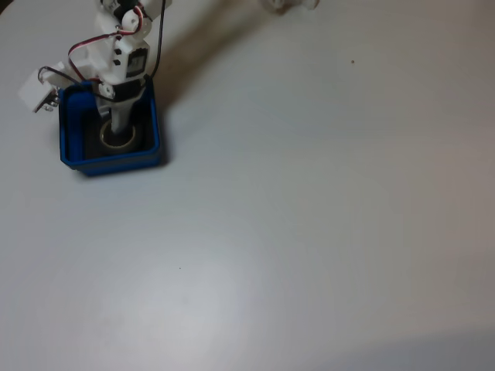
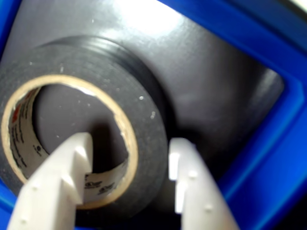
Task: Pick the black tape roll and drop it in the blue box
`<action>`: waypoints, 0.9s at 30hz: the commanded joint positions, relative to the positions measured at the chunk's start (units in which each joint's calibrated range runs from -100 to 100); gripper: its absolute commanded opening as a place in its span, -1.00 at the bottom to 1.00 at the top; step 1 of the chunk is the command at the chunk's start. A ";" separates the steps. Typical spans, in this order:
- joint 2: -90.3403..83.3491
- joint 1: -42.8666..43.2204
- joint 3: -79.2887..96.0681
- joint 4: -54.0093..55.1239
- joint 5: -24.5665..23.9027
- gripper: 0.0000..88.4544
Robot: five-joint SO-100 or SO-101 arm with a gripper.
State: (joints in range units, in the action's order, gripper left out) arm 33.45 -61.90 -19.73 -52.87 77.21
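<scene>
The blue box sits at the upper left of the white table in the fixed view. The black tape roll lies flat on its dark floor. My gripper reaches straight down into the box over the roll. In the wrist view the black tape roll with its beige core lies inside the blue box. My gripper is open and straddles the ring's wall. One white finger is inside the core with a dark gap beside it, the other finger just outside the roll.
A small white part of my arm with a wire loop shows just left of the box. The arm's body and red and black cables rise above the box at the top left. Another white object shows at the top edge.
</scene>
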 commanded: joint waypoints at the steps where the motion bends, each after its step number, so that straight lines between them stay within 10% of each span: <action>1: -1.17 0.40 -4.53 1.31 0.27 -0.66; 11: -5.52 0.30 -7.22 1.22 0.36 -1.00; 27: -25.25 15.44 -7.22 1.22 0.36 -0.97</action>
State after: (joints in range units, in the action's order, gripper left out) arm 15.50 -51.31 -22.87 -52.71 77.30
